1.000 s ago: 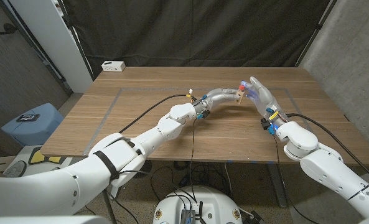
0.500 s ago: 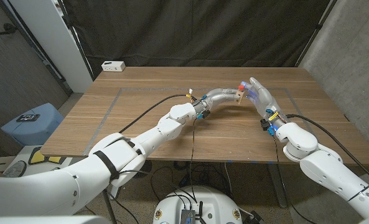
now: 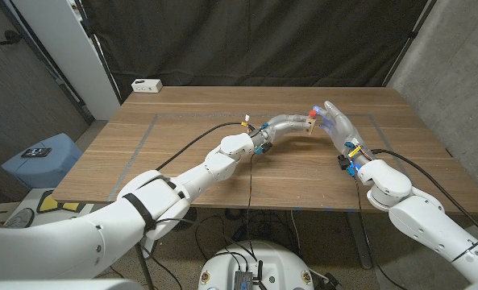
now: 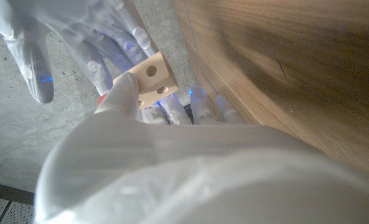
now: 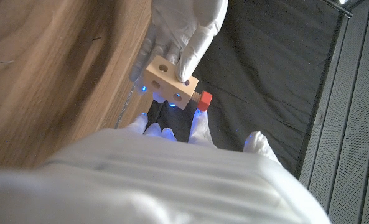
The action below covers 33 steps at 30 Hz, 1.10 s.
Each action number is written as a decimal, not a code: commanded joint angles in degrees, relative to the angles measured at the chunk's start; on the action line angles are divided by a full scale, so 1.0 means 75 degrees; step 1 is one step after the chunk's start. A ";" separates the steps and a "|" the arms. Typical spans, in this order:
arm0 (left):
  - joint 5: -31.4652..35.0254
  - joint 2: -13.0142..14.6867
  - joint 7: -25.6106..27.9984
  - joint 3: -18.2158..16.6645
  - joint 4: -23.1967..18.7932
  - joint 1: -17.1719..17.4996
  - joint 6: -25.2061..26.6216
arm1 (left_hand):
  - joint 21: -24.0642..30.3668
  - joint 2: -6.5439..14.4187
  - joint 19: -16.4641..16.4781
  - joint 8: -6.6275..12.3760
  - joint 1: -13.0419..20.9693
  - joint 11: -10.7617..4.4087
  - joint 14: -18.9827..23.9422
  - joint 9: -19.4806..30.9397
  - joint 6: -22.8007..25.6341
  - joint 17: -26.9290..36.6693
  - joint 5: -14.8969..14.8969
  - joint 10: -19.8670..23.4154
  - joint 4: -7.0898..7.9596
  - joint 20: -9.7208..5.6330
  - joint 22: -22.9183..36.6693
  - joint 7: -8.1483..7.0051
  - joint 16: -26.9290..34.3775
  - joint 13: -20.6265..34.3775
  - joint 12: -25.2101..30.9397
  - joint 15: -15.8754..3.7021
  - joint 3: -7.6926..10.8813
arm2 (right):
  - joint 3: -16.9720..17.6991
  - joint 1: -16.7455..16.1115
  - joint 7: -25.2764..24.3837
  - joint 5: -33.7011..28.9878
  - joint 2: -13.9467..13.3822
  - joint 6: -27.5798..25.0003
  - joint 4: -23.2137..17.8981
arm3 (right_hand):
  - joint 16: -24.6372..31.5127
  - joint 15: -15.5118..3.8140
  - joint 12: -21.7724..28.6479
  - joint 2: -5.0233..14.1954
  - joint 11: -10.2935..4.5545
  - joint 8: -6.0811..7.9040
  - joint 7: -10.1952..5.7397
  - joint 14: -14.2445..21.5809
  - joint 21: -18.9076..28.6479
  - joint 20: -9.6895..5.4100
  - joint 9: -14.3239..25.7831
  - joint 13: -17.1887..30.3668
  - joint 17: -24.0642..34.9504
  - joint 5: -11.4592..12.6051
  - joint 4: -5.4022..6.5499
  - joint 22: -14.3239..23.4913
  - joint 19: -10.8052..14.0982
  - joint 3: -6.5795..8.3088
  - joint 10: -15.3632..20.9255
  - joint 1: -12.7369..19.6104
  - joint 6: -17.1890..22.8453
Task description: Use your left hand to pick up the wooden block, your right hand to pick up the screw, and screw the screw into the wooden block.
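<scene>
Wooden block (image 5: 169, 85) held up above the far middle of the wooden table (image 3: 182, 153), pale, with round holes in its faces, pinched in the fingers of the left hand (image 5: 183, 31). Red-headed screw (image 5: 203, 99) stuck into one end of the block, head just clear of the wood, close to the fingertips of the open right hand (image 3: 335, 125), meeting the left hand (image 3: 291, 123) over the table. White box (image 3: 147, 84) at the table's far left corner, well apart from both hands
</scene>
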 commanded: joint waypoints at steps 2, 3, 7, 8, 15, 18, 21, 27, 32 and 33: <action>-0.0002 -0.0016 -0.0020 -0.0017 0.0045 -0.0009 -0.0039 | 0.0056 0.0044 0.0041 0.0052 -0.0014 0.0049 0.0045 0.0036 0.0197 0.0020 0.0048 0.0043 -0.0005 0.0044 0.0039 0.0083 0.0028 0.0010 0.0029 -0.0196 0.0071 | 0.0048 -0.0090 -0.0071 0.0004 -0.0036 -0.0038 -0.0062 | 0.0050 -0.0028 0.0047 0.0042 -0.0016 0.0038 -0.0001 -0.0869 0.0050 0.0026 0.0002 0.0013 0.0023 -0.0001 -0.0024 0.0020 -0.0016 0.0061 -0.0440 -0.0032 0.0046; -0.0006 -0.0016 -0.0019 -0.0021 0.0044 -0.0007 -0.0041 | 0.0055 0.0048 0.0040 0.0049 -0.0017 0.0048 0.0043 0.0036 0.0190 0.0022 0.0048 0.0041 -0.0001 0.0046 0.0039 0.0086 0.0029 0.0010 0.0029 -0.0197 0.0070 | 0.0059 -0.0106 -0.0075 0.0007 -0.0040 -0.0033 -0.0072 | 0.0049 -0.0029 0.0047 0.0042 -0.0022 0.0040 -0.0004 -0.0871 0.0052 0.0028 0.0002 0.0013 0.0022 -0.0001 -0.0026 0.0019 -0.0013 0.0063 -0.0441 -0.0030 0.0052; -0.0010 -0.0016 -0.0024 -0.0026 0.0050 -0.0006 -0.0053 | 0.0057 0.0039 0.0044 0.0056 -0.0012 0.0050 0.0046 0.0036 0.0206 0.0021 0.0047 0.0029 -0.0009 0.0041 0.0039 0.0088 0.0030 0.0010 0.0025 -0.0203 0.0068 | 0.0091 -0.0153 -0.0101 0.0013 -0.0053 -0.0049 -0.0109 | 0.0051 -0.0026 0.0053 0.0041 -0.0019 0.0041 -0.0004 -0.0866 0.0056 0.0034 0.0002 0.0013 0.0019 -0.0001 -0.0029 0.0019 -0.0009 0.0068 -0.0430 -0.0029 0.0059; -0.0014 -0.0017 -0.0034 -0.0028 0.0054 -0.0007 -0.0052 | 0.0057 0.0041 0.0043 0.0057 -0.0014 0.0053 0.0046 0.0036 0.0208 0.0022 0.0047 0.0037 -0.0007 0.0039 0.0039 0.0085 0.0031 0.0010 0.0028 -0.0209 0.0067 | 0.0096 -0.0166 -0.0118 0.0005 -0.0055 -0.0058 -0.0122 | 0.0052 -0.0032 0.0054 0.0042 -0.0023 0.0040 -0.0005 -0.0867 0.0057 0.0034 0.0002 0.0013 0.0018 -0.0001 -0.0030 0.0019 -0.0007 0.0070 -0.0428 -0.0029 0.0059; -0.0023 -0.0027 -0.0047 -0.0036 0.0077 -0.0008 -0.0069 | 0.0056 0.0051 0.0042 0.0048 -0.0013 0.0059 0.0041 0.0036 0.0187 0.0027 0.0047 0.0038 -0.0004 0.0049 0.0039 0.0092 0.0035 0.0009 0.0029 -0.0201 0.0068 | 0.0145 -0.0238 -0.0175 -0.0013 -0.0076 -0.0093 -0.0196 | 0.0059 -0.0034 0.0059 0.0045 -0.0032 0.0053 0.0001 -0.0848 0.0069 0.0031 0.0002 0.0012 0.0010 0.0001 -0.0041 0.0019 0.0016 0.0083 -0.0417 -0.0018 0.0104; -0.0017 -0.0023 -0.0046 -0.0034 0.0071 -0.0006 -0.0076 | 0.0057 0.0048 0.0042 0.0048 -0.0011 0.0061 0.0046 0.0036 0.0186 0.0025 0.0047 0.0028 -0.0008 0.0049 0.0039 0.0097 0.0035 0.0009 0.0026 -0.0201 0.0069 | 0.0176 -0.0276 -0.0182 -0.0009 -0.0095 -0.0110 -0.0240 | 0.0062 -0.0042 0.0061 0.0047 -0.0038 0.0053 0.0002 -0.0842 0.0071 0.0030 0.0003 0.0012 0.0010 0.0001 -0.0041 0.0019 0.0021 0.0087 -0.0414 -0.0019 0.0109; -0.0023 -0.0010 -0.0039 -0.0039 0.0031 0.0011 -0.0056 | 0.0059 0.0041 0.0047 0.0051 -0.0009 0.0036 0.0049 0.0036 0.0193 0.0022 0.0047 0.0027 -0.0012 0.0043 0.0039 0.0080 0.0035 0.0009 0.0026 -0.0203 0.0068 | 0.0202 -0.0317 -0.0189 -0.0015 -0.0112 -0.0120 -0.0285 | 0.0068 -0.0044 0.0065 0.0052 -0.0053 0.0052 0.0005 -0.0830 0.0074 0.0041 0.0003 0.0012 0.0007 0.0001 -0.0043 0.0019 0.0026 0.0093 -0.0403 -0.0017 0.0116; -0.0033 -0.0008 -0.0047 -0.0043 0.0016 0.0019 -0.0050 | 0.0060 0.0039 0.0050 0.0054 -0.0006 0.0049 0.0050 0.0037 0.0199 0.0021 0.0047 0.0040 -0.0015 0.0046 0.0039 0.0078 0.0036 0.0009 0.0032 -0.0205 0.0068 | 0.0254 -0.0391 -0.0197 -0.0030 -0.0161 -0.0165 -0.0390 | 0.0071 -0.0042 0.0078 0.0051 -0.0050 0.0056 0.0004 -0.0819 0.0078 0.0047 0.0003 0.0012 0.0001 0.0002 -0.0054 0.0018 0.0036 0.0103 -0.0369 -0.0008 0.0139; -0.0036 -0.0017 -0.0054 -0.0042 0.0032 0.0019 -0.0061 | 0.0059 0.0050 0.0048 0.0051 -0.0014 0.0055 0.0048 0.0037 0.0193 0.0026 0.0046 0.0038 -0.0006 0.0050 0.0039 0.0093 0.0039 0.0009 0.0032 -0.0198 0.0067 | 0.0318 -0.0471 -0.0203 -0.0032 -0.0227 -0.0240 -0.0508 | 0.0072 -0.0047 0.0085 0.0060 -0.0064 0.0061 0.0000 -0.0815 0.0081 0.0050 0.0003 0.0012 -0.0004 0.0004 -0.0061 0.0018 0.0044 0.0115 -0.0348 0.0001 0.0165; -0.0038 -0.0018 -0.0052 -0.0044 0.0030 0.0021 -0.0060 | 0.0058 0.0047 0.0045 0.0051 -0.0009 0.0061 0.0049 0.0037 0.0192 0.0024 0.0047 0.0038 -0.0011 0.0046 0.0039 0.0092 0.0039 0.0009 0.0032 -0.0198 0.0069 | 0.0330 -0.0484 -0.0197 -0.0029 -0.0239 -0.0251 -0.0527 | 0.0073 -0.0045 0.0085 0.0063 -0.0059 0.0062 -0.0005 -0.0811 0.0082 0.0044 0.0003 0.0012 -0.0006 0.0004 -0.0063 0.0018 0.0045 0.0118 -0.0346 0.0003 0.0169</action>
